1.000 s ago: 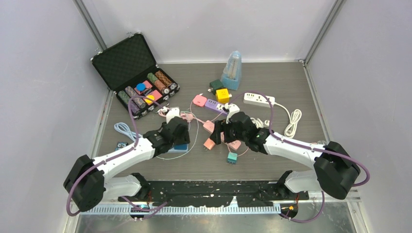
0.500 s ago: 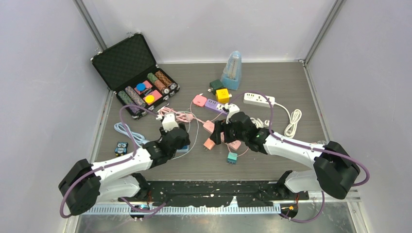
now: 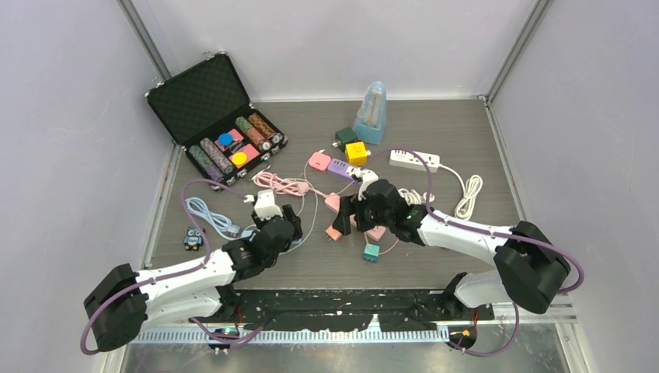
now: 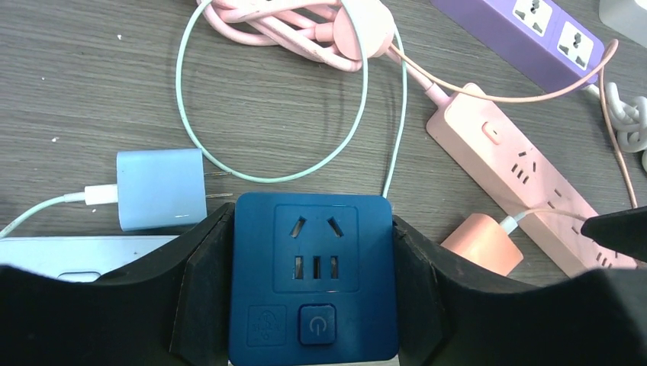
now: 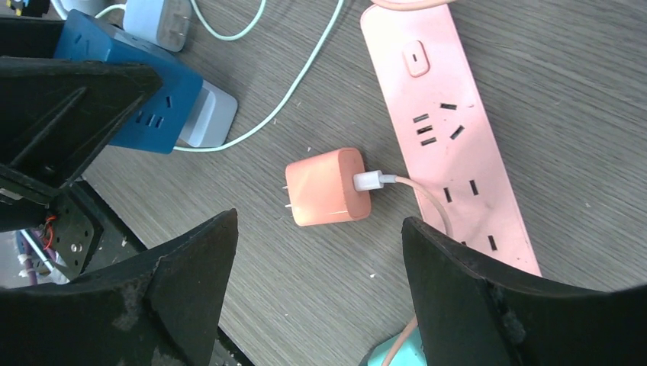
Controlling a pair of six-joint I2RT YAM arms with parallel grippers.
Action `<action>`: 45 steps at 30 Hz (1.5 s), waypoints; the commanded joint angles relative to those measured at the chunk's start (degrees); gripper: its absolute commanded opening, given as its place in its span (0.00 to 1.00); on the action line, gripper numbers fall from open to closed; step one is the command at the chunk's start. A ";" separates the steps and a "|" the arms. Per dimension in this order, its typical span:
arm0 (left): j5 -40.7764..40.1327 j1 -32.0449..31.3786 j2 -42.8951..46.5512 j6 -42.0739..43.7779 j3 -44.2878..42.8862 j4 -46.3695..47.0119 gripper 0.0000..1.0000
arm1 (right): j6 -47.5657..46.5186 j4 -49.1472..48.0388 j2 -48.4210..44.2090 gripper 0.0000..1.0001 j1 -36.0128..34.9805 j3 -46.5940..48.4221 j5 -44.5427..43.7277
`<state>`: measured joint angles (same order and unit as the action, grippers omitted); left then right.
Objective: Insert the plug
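My left gripper (image 4: pixel 313 293) is shut on a dark blue socket cube (image 4: pixel 313 274), its socket face and power button turned to the camera; the cube also shows in the top view (image 3: pixel 292 243). A light blue charger (image 4: pixel 159 189) with two prongs lies just beyond it. My right gripper (image 5: pixel 320 290) is open and empty, hovering over an orange plug adapter (image 5: pixel 328 187) that lies on the table with a white cable end in it. A pink power strip (image 5: pixel 450 130) lies right beside it. In the top view the right gripper (image 3: pixel 342 224) is over the orange adapter (image 3: pixel 335 231).
A teal adapter (image 3: pixel 371 252) lies near my right fingers. A purple power strip (image 3: pixel 342 167), a yellow cube (image 3: pixel 356 152), a white power strip (image 3: pixel 414 160) and pink cables (image 3: pixel 280 184) lie behind. A black case (image 3: pixel 217 116) stands far left; an owl toy (image 3: pixel 193 238) at left.
My left gripper has turned nearly in place with the blue socket cube in its jaws. My right gripper has barely moved and stays open over the orange adapter.
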<state>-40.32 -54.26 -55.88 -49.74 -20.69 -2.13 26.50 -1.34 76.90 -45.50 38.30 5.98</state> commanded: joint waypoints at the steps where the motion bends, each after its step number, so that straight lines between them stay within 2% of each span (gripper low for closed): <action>1: -0.17 -3.44 -2.36 1.78 2.67 -5.73 0.16 | -0.07 -3.32 0.12 0.83 0.34 1.72 2.37; 5: -4.82 -6.06 -3.92 0.16 3.50 -5.61 0.09 | -0.13 -3.31 1.22 0.83 0.39 2.50 2.72; 11: -11.86 -10.27 -5.75 -1.49 4.71 -4.41 0.08 | 0.11 -3.91 3.09 0.83 0.36 3.20 3.47; 17: -10.92 -10.85 -11.33 -2.37 3.38 -4.75 0.05 | 0.49 -4.02 3.34 0.83 0.37 3.34 3.66; 25: -8.19 -10.92 -16.53 -0.65 0.24 -5.15 0.05 | 0.62 -3.89 1.79 0.83 0.38 3.14 2.82; 26: -8.28 -10.95 -16.40 -0.91 0.31 -5.36 0.08 | 0.64 -3.86 1.69 0.83 0.33 3.16 2.86; 28: -8.56 -10.93 -14.97 -1.82 0.03 -6.68 0.20 | 0.62 -3.78 1.43 0.84 0.39 3.22 2.82; 30: -9.02 -10.94 -12.68 -2.10 -0.79 -8.89 0.37 | 0.47 -3.68 1.00 0.84 0.27 3.32 2.81; 35: -10.73 -10.80 -5.85 -0.67 -6.53 -16.07 0.88 | 0.35 -3.35 -0.79 0.87 0.40 3.90 2.61; 37: -10.99 -10.36 -3.23 0.24 -8.59 -18.30 0.98 | 0.11 -2.71 -1.52 0.89 0.41 4.27 2.30; 41: -6.91 -6.11 0.93 2.21 -11.36 -21.13 1.00 | -0.26 -0.66 -2.76 0.90 0.38 5.18 0.99; 45: 1.93 -0.45 4.44 4.37 -12.35 -21.85 1.00 | -0.30 2.83 -3.71 0.88 0.39 6.23 -1.21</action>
<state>-45.95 -59.29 -54.43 -47.72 -30.96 -20.60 26.74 -1.19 75.64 -45.25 41.52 7.75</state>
